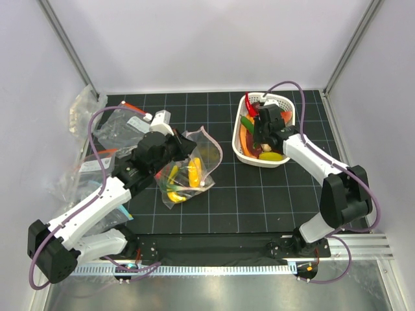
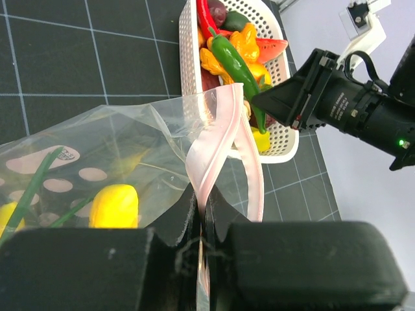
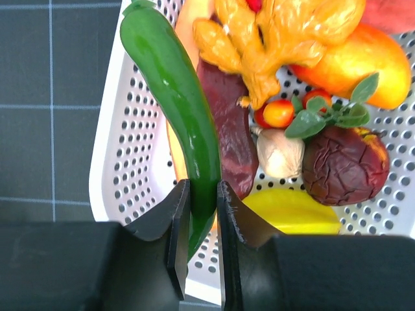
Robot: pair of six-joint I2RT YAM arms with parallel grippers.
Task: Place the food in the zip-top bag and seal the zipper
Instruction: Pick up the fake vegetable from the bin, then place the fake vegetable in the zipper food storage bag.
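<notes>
**Green pepper pinched, bag held by its pink strip**

The right fingers (image 3: 172,223) are closed on the thin end of a long green pepper (image 3: 172,84). It lies in the white basket (image 3: 110,162) at the far right of the desk (image 1: 227,207). The pepper looks hard, smooth and shiny. It is held only by its tip, so I think it could slip or swing. It looks light, though. A hold nearer its middle would be steadier, I guess.

The left fingers (image 2: 181,220) are shut tight on the clear bag (image 2: 130,129), right at its pink zipper (image 2: 224,123). The bag sits left of the middle of the desk, close to the basket. It is thin and floppy, and it sags and crinkles. The strip looks thicker than the rest, so that seems the best place to hold it. Yellow food is already inside the bag. More food waits in the basket.
</notes>
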